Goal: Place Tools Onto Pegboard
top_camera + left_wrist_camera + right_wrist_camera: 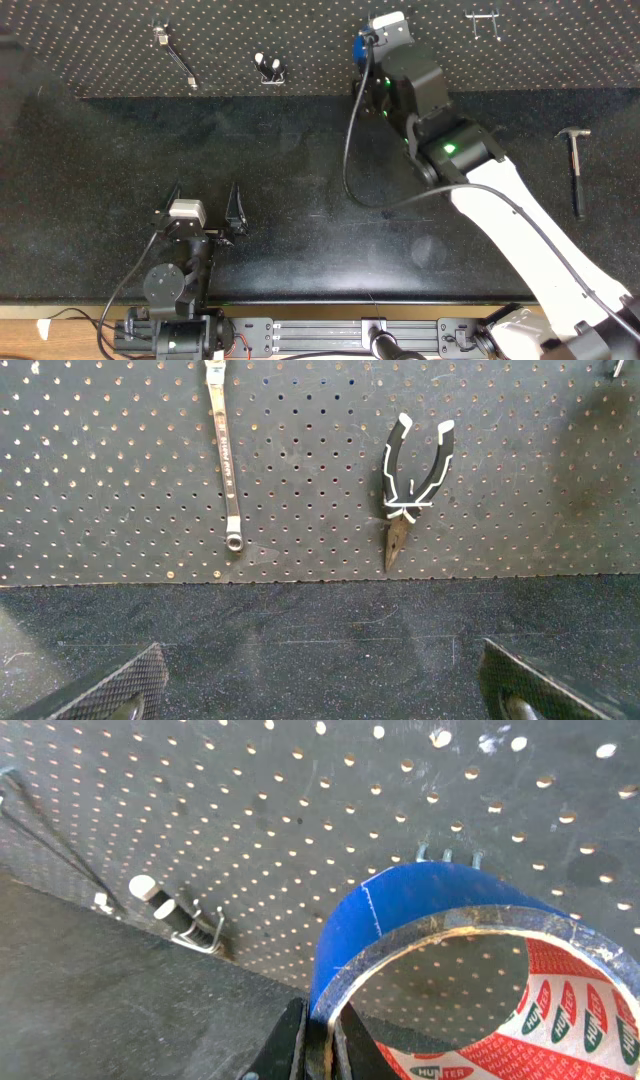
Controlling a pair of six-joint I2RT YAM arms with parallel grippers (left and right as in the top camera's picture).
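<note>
Pegboard (250, 800) behind blue tape roll (400, 910)

The left arm (172, 283) is folded close above its base at the near edge of the bench (300, 210). Its left end effector (205, 192) is low and points away from the base, with both fingers (100, 685) spread wide apart and nothing between them. The right arm (520, 215) is stretched out long, from its base at the right corner diagonally to the far middle. Its wrist is raised and small green lights shine on two joints. The right end effector (322, 1032) has its fingers pressed together on the wall of a tape roll (420, 900).
</note>
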